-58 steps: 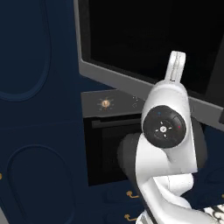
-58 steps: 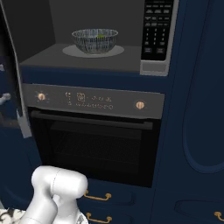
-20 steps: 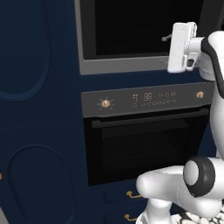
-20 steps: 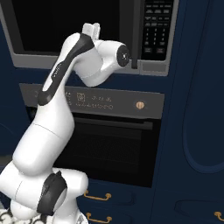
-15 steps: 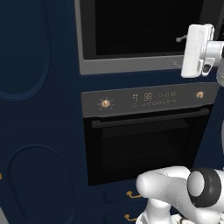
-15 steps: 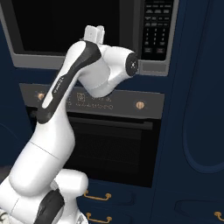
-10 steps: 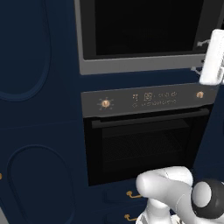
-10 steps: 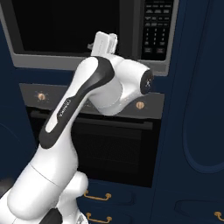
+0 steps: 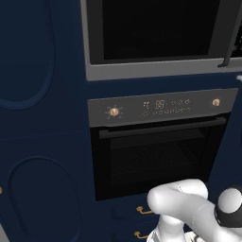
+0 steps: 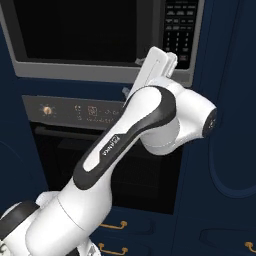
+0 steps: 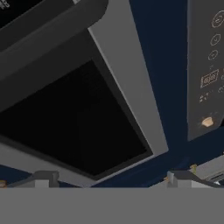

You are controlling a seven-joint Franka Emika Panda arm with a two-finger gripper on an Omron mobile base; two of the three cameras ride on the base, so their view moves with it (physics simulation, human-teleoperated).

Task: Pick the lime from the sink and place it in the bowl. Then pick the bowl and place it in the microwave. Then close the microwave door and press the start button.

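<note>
The microwave door (image 9: pixel 156 28) is shut, its black glass flat inside the grey frame (image 9: pixel 142 71). In the right base view my arm reaches up in front of the microwave (image 10: pixel 80 30), and my gripper (image 10: pixel 167 57) sits just left of the lower end of the keypad (image 10: pixel 177 25) at the microwave's right end. The hand view is rolled sideways and looks at the door glass (image 11: pixel 74 118). My gripper (image 11: pixel 113 179) is open there, its fingertips (image 11: pixel 43 177) far apart with nothing between them. The bowl and the lime are hidden, and the sink is out of view.
Directly below the microwave is the oven (image 9: pixel 160 151) with brass knobs (image 9: pixel 114 112), a display and a bar handle; its control panel (image 11: pixel 210 65) runs along the hand view's right side. Navy cabinet fronts (image 9: pixel 38 94) flank both appliances, and drawers with brass pulls (image 10: pixel 112 225) lie underneath.
The microwave door was open on the bowl and is now shut. My arm has swung right and up, from the door toward the keypad, and the jaws have widened a little.
</note>
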